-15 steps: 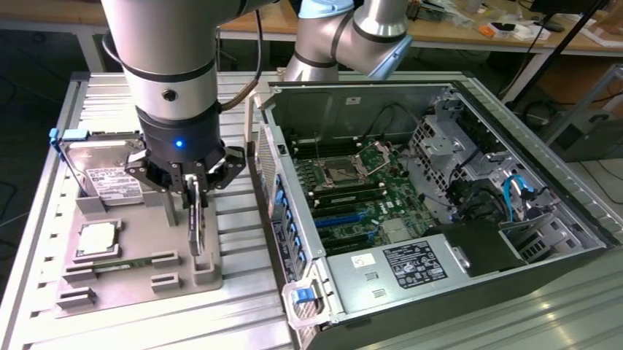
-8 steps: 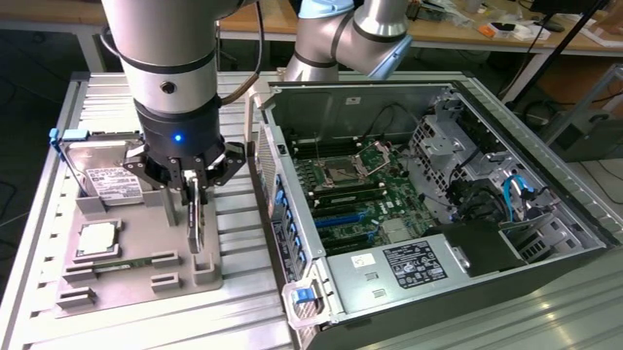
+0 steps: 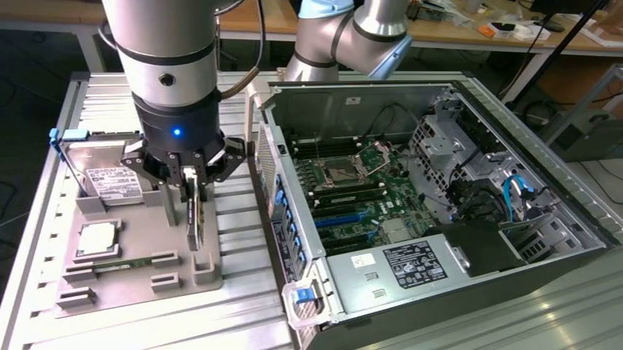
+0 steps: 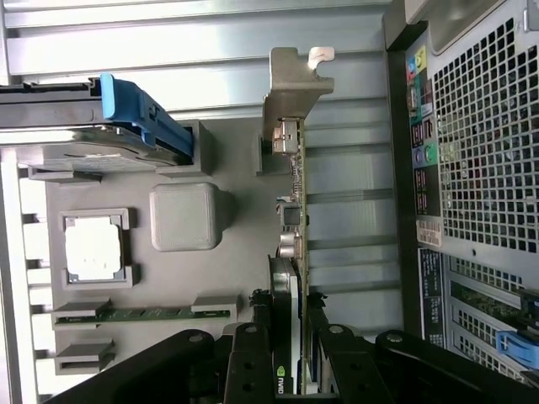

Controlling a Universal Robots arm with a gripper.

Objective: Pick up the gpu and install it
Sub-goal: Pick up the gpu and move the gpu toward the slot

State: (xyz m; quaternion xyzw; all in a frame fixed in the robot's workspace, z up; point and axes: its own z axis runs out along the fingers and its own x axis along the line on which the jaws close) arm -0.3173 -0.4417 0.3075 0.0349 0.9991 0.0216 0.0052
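Note:
The gpu (image 3: 195,222) hangs edge-on from my gripper above the grey holder tray (image 3: 136,288), a thin dark card. In the wrist view the gpu (image 4: 292,181) runs as a narrow strip, and its silver bracket (image 4: 296,84) is at the end away from me. My gripper (image 3: 192,197) comes straight down over the card's top edge. Its black fingers (image 4: 253,358) sit on both sides of the card, and the gripper (image 4: 289,341) is shut on it. The card's lower edge is above the tray slot.
On the same tray lie a hard drive with a blue frame (image 3: 107,179), a square processor (image 3: 98,239) and a slim green memory stick (image 3: 122,264). The open computer case (image 3: 438,95) lies at the exterior view's right, its motherboard (image 3: 360,197) exposed. The case's perforated rear panel (image 4: 480,151) is close beside the card.

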